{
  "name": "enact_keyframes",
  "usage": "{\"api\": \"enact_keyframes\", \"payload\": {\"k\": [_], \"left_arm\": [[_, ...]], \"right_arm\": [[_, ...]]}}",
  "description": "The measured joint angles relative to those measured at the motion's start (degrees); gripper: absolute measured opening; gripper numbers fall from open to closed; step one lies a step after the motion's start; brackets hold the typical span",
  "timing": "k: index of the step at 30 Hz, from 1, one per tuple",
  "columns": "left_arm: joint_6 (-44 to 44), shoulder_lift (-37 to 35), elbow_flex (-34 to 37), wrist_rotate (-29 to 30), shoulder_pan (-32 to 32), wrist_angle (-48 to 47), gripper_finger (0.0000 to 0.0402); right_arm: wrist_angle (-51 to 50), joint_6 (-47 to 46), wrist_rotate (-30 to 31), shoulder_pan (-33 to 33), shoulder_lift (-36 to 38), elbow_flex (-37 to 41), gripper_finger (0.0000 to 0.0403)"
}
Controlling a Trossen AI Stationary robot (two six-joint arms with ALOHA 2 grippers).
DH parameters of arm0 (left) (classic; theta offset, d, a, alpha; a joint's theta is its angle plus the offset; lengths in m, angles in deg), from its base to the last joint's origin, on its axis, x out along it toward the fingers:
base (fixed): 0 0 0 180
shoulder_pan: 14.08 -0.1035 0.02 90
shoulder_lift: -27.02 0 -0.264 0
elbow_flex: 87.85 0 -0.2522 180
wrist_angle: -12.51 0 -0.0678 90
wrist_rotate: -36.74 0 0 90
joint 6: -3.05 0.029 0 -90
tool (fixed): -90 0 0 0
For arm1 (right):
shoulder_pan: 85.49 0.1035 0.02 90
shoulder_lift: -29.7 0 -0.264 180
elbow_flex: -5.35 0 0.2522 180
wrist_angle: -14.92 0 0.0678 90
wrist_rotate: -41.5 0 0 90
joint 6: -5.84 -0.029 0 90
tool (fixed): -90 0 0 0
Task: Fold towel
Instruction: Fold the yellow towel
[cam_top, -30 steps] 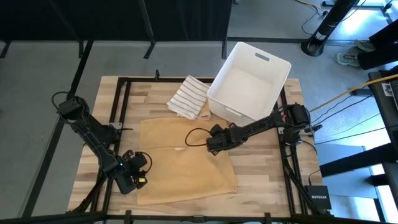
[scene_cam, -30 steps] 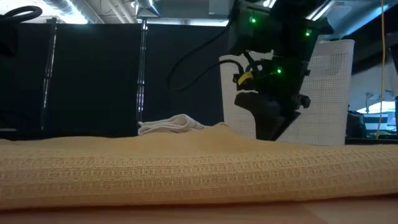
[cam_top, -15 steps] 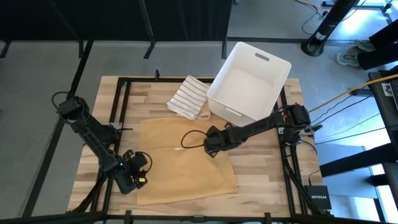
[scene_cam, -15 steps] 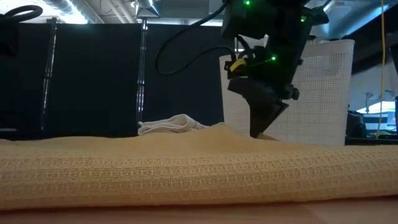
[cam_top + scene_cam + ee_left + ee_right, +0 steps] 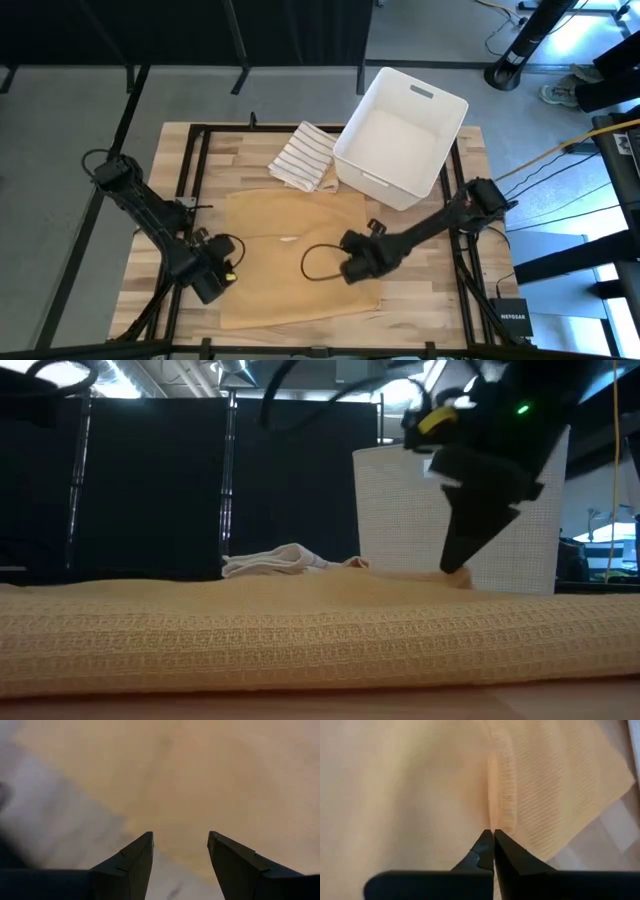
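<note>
A tan waffle-weave towel [image 5: 290,250] lies spread flat on the wooden table, its near edge filling the low view [image 5: 300,640]. My right gripper [image 5: 352,268] is down on the towel close to its right edge and is shut on a small raised ridge of cloth [image 5: 493,831]. My left gripper [image 5: 212,280] hovers open over the towel's near left edge. The left wrist view shows its fingers [image 5: 180,837] apart above cloth and bare table. My right gripper pinches a narrow raised ridge of the towel [image 5: 496,812] between its two fingertips, near the towel's right edge. The fingers slant down from above and from the table's right side [image 5: 456,567]. Only this pucker is drawn up; the towel otherwise lies flat.
A white plastic basket [image 5: 400,135] stands at the far right, just beyond the towel's far right corner. A striped cloth [image 5: 305,155] lies bunched to its left. Black frame rails [image 5: 200,170] run along the table's edges.
My right gripper has shut and has travelled over the towel toward the table's near edge, drawing up a small ridge of cloth at its tips. My left gripper has risen slightly and tipped, staying open. The towel as a whole has stayed in place.
</note>
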Motion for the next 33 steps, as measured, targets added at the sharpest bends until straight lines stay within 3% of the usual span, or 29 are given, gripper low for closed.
{"api": "enact_keyframes", "payload": {"k": [5,9,13,20,28,33], "left_arm": [[-3.6,-1.1,-1.4,-4.4,-3.2,-11.2,0.0182],[2.2,-5.4,2.2,-8.5,-6.9,-5.4,0.0182],[8.6,-12.0,7.2,-8.8,-11.4,0.4,0.0182],[5.4,-24.3,16.7,-10.6,-15.3,5.7,0.0182],[2.3,-26.4,21.4,-10.8,-15.5,8.2,0.0182],[4.4,-26.3,23.3,-11.6,-15.5,14.7,0.0182]], "right_arm": [[4.1,-3.4,3.4,4.8,0.0,0.0,0.0003],[7.4,-3.1,6.7,6.7,0.0,0.0,0.0002],[7.6,-2.9,7.0,6.6,0.0,0.0,0.0002],[7.5,-2.8,7.4,6.6,0.0,0.0,0.0001],[7.5,-2.8,7.4,6.6,0.0,0.0,0.0001],[7.5,-2.8,7.4,6.6,0.0,0.0,0.0001]]}}
